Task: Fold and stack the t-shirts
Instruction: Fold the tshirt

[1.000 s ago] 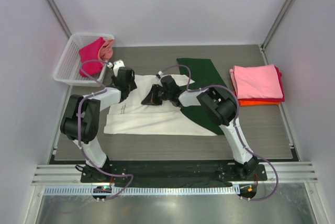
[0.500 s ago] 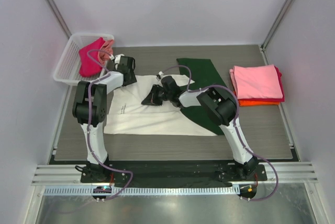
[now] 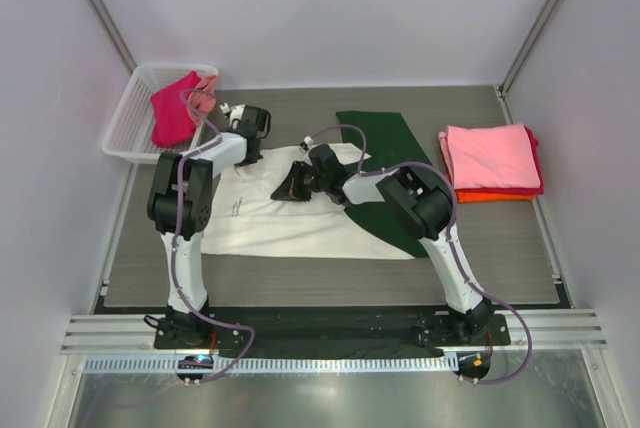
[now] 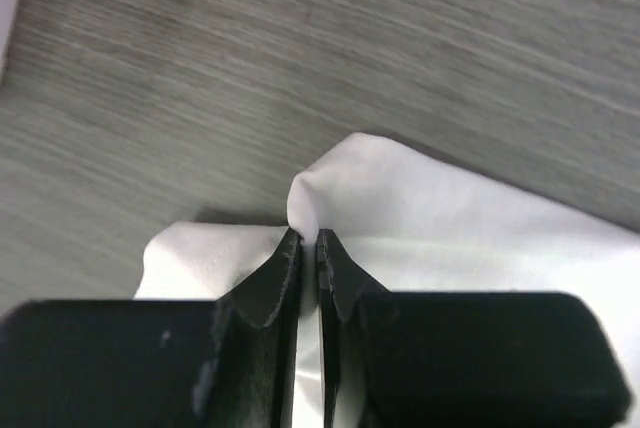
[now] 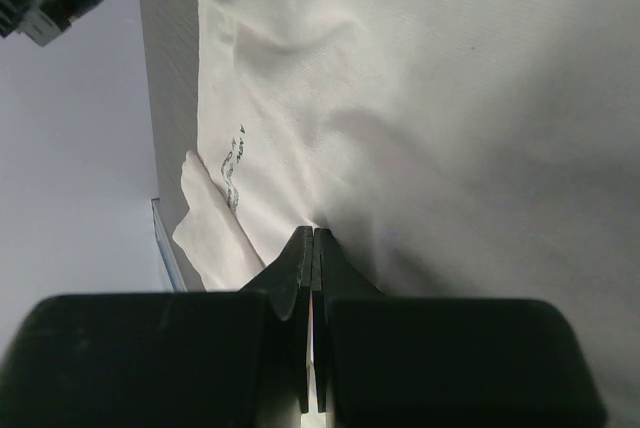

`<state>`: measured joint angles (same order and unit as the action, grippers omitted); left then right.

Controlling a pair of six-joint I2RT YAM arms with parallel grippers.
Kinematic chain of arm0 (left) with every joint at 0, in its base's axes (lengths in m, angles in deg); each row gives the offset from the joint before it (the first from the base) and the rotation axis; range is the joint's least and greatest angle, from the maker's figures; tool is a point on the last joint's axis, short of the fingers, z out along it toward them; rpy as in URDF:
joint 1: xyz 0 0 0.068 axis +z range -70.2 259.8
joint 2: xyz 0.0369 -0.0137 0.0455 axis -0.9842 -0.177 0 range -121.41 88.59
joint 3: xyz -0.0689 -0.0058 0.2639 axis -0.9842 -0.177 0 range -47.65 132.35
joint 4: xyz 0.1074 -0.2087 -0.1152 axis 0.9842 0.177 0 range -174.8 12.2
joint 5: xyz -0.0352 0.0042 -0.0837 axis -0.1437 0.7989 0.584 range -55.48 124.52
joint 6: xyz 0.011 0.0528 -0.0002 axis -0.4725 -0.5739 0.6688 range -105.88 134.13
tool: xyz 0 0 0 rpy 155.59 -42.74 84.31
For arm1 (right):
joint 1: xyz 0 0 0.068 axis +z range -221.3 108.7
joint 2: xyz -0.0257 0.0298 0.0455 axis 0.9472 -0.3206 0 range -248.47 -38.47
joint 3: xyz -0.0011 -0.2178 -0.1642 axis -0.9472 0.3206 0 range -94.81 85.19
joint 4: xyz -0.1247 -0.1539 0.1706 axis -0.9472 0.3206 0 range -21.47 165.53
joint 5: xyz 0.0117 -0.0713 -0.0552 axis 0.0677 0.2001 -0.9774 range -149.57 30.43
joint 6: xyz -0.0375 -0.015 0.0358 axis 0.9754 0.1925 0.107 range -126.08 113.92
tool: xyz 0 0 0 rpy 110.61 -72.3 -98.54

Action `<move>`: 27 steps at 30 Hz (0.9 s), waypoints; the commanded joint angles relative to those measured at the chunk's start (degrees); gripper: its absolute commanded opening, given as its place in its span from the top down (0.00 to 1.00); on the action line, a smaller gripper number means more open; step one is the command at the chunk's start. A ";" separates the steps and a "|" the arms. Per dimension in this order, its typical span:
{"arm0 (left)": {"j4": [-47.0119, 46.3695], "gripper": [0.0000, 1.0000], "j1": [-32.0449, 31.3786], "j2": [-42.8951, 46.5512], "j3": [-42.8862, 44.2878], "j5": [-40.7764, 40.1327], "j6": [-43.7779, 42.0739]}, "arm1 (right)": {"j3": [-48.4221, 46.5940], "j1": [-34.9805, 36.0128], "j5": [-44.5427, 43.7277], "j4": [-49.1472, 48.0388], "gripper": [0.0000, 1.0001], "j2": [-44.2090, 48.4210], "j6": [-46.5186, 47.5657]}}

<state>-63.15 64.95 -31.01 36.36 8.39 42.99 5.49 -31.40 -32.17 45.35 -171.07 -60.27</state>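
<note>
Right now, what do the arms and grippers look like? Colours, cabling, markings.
Both arms match. The left arm and right arm have white links with bulky black joint housings. A mauve cable loops loosely along each. The left gripper and right gripper are matte black, with blocky bodies and fingers tapering to thin wedges. No readable markings, no sleeves.

white plastic mesh basket (image 3: 120, 130): 10 o'clock corner of worktop | grey wood-grain worktop (image 3: 300, 108): fills mid view | silver slotted metal rail (image 3: 330, 332): 6 o'clock, along worktop's near edge
</note>
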 commanded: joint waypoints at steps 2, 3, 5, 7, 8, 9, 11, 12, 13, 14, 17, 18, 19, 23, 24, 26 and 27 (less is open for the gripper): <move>1.55 0.90 -5.70 3.05 -0.25 -15.25 -3.02 | 1.30 -0.52 -2.17 5.51 0.99 -0.29 1.55; 1.99 0.89 -7.54 2.79 0.27 -17.44 -3.02 | 1.22 -0.52 -2.26 5.60 0.99 -0.30 1.46; 3.74 0.88 -8.79 2.78 0.54 -17.55 -2.06 | 1.30 -0.61 -2.35 5.60 0.99 -0.21 1.37; 5.15 0.87 -10.45 3.40 0.37 -17.63 -1.53 | 1.48 -0.79 -2.52 5.60 0.99 -0.12 1.11; 7.16 0.87 -11.33 3.92 0.28 -19.73 -1.09 | 1.65 -1.05 -2.61 5.60 0.99 -0.21 0.85; 7.87 0.87 -13.17 5.32 -0.50 -21.66 -0.22 | 1.65 -1.14 -2.70 5.51 0.99 -0.21 0.50; 8.15 0.87 -14.76 7.26 -2.17 -23.96 -0.30 | 2.00 -1.58 -3.14 5.16 0.99 -0.47 -0.12; 8.15 0.87 -16.07 8.14 -2.70 -23.71 -0.82 | 2.27 -1.84 -3.05 4.90 0.99 -0.56 -1.08; 8.23 0.87 -16.52 9.28 -3.32 -21.53 -1.17 | 2.36 -1.93 -2.79 3.85 0.99 -0.91 -1.52; 8.93 0.85 -16.70 9.55 -3.41 -19.33 -1.52 | 2.88 -2.11 -2.61 3.32 0.99 -1.08 -2.14; 12.71 0.70 -16.96 9.03 -1.92 -9.14 -1.70 | 3.59 -2.72 -2.35 1.82 0.99 -1.35 -3.46; 13.32 0.67 -16.96 8.85 -1.83 -6.59 -1.62 | 3.76 -2.81 -2.26 1.73 0.99 -1.26 -3.55; 13.59 0.64 -16.96 9.02 -2.00 -3.52 -1.27 | 3.85 -2.98 -2.35 1.73 0.99 -1.18 -3.64; 9.14 0.43 -16.96 14.71 -5.33 6.08 0.14 | 4.11 -3.25 -3.58 2.44 0.99 -0.65 -3.37; 7.11 0.36 -16.79 16.65 -8.04 9.75 -0.03 | 4.12 -3.34 -3.75 2.61 0.99 -0.73 -3.46; 1.83 0.30 -15.57 19.73 -10.61 11.36 0.66 | 4.03 -3.43 -3.76 2.61 0.99 -0.82 -3.46; 1.03 0.27 -14.78 22.18 -12.62 10.93 1.28 | 4.03 -3.51 -3.76 2.61 0.99 -0.91 -3.46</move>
<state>-55.74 49.26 -15.68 26.41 12.15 42.51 7.96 -34.05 -30.92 42.18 -171.07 -65.60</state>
